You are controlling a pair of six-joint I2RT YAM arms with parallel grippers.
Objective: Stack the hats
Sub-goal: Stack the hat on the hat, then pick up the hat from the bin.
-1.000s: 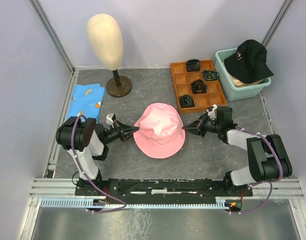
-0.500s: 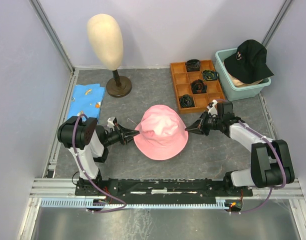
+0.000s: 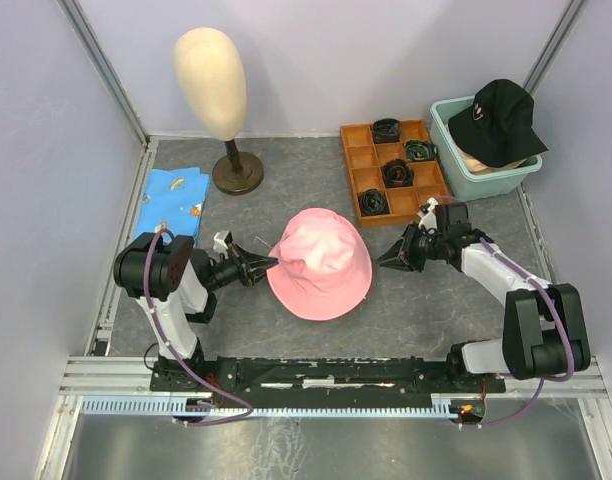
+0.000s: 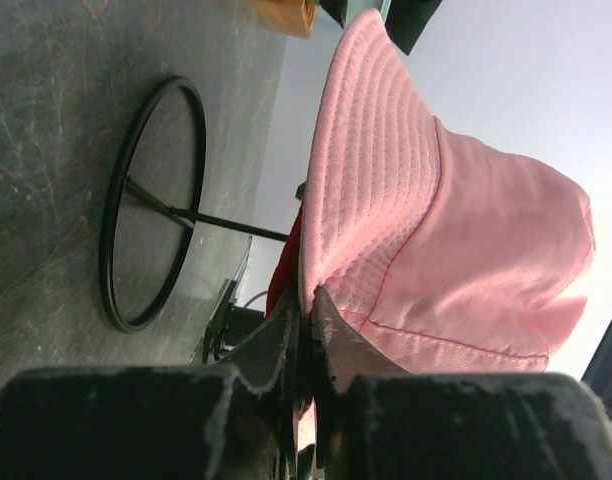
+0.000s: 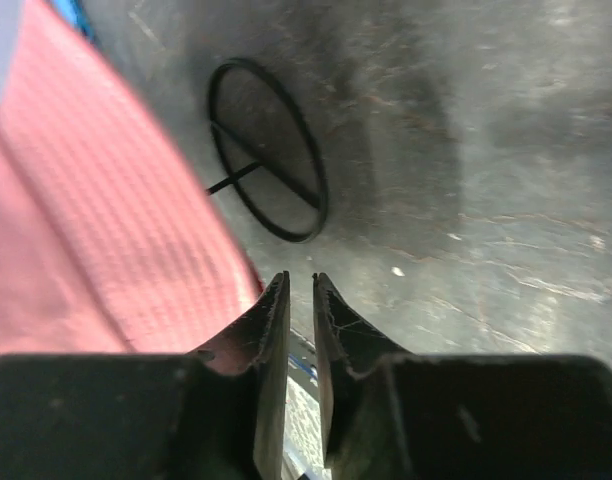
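From above, the pink bucket hat (image 3: 321, 265) lies mid-bench (image 3: 286, 170), the left pincer (image 3: 270, 263) at its left brim and the right pincer (image 3: 388, 262) just clear of its right side; a black cap (image 3: 501, 118) sits on the teal tub (image 3: 461, 175). Left wrist: the pincer (image 4: 308, 305) is clamped on the pink brim; a black wire ring (image 4: 151, 205) lies on the bench nearby. Right wrist: the pincer (image 5: 299, 290) is narrow and holds nothing; the hat (image 5: 96, 230) is just left of it.

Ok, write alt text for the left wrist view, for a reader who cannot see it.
The left gripper is pinched shut on the brim of a pink bucket hat, which fills the right of the frame. On the left, a black wire ring with a thin rod lies on the grey table.
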